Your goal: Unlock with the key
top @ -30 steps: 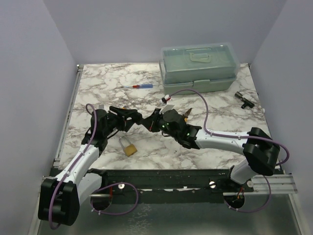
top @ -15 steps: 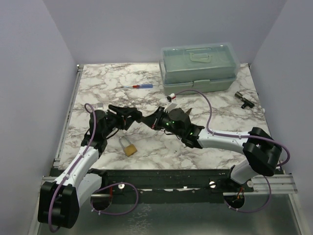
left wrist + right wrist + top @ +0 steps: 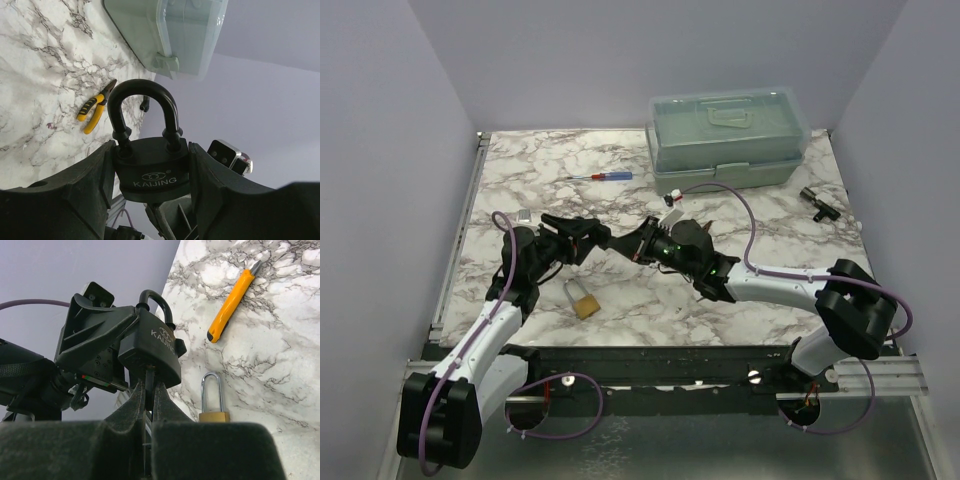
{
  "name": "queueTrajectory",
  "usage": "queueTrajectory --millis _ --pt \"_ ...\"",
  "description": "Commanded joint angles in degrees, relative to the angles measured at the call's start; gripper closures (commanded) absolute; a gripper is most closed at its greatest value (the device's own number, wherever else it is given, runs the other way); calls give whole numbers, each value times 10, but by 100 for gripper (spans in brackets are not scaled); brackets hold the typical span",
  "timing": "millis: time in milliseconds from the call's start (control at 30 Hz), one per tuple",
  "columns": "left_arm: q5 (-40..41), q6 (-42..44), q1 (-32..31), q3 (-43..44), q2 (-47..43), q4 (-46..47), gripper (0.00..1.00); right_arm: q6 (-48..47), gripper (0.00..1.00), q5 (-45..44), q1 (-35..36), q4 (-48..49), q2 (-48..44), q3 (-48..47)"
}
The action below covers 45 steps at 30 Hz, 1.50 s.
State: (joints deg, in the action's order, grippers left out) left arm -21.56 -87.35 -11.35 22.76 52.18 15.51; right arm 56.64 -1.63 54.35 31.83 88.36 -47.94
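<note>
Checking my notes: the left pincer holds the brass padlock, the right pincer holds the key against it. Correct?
No: the left pincer holds the black padlock (left wrist view); the brass padlock lies on the table. The right pincer does hold the key against it.

The left arm and right arm had white links, black joints and black bases. A purple cable looped along each. Green lights glowed near the right pincer. Both pincers' fingers were matte black.

surface: marble table | near side of left fingers: brass padlock | beyond them: screwdriver, yellow-handled pliers | beyond right fingers: green toolbox
</note>
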Motion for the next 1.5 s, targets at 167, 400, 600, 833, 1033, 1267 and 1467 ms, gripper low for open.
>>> queueTrajectory --millis 167,400,600,833,1033,1267,1467 --pt "-75 -15 -16 -10 -7 61 100 -146 65 13 -6 -79 -46 -22" --pt "-76 -20 -16 -6 13 61 100 -307 29 66 -6 -222 -90 -51" --pt "-78 -22 -16 -1 20 61 100 -357 13 80 -6 -270 -99 -72" --pt "-85 -24 -16 2 21 61 100 -361 12 96 -5 -286 -46 -130" --pt "-89 -23 -16 -1 21 61 100 -361 16 86 0 -287 -2 -160" --pt "-92 -25 -15 -8 13 62 100 -356 27 40 19 -308 44 -201" --pt "-83 -31 -16 -26 -3 62 100 -342 41 -23 26 -317 52 -209"
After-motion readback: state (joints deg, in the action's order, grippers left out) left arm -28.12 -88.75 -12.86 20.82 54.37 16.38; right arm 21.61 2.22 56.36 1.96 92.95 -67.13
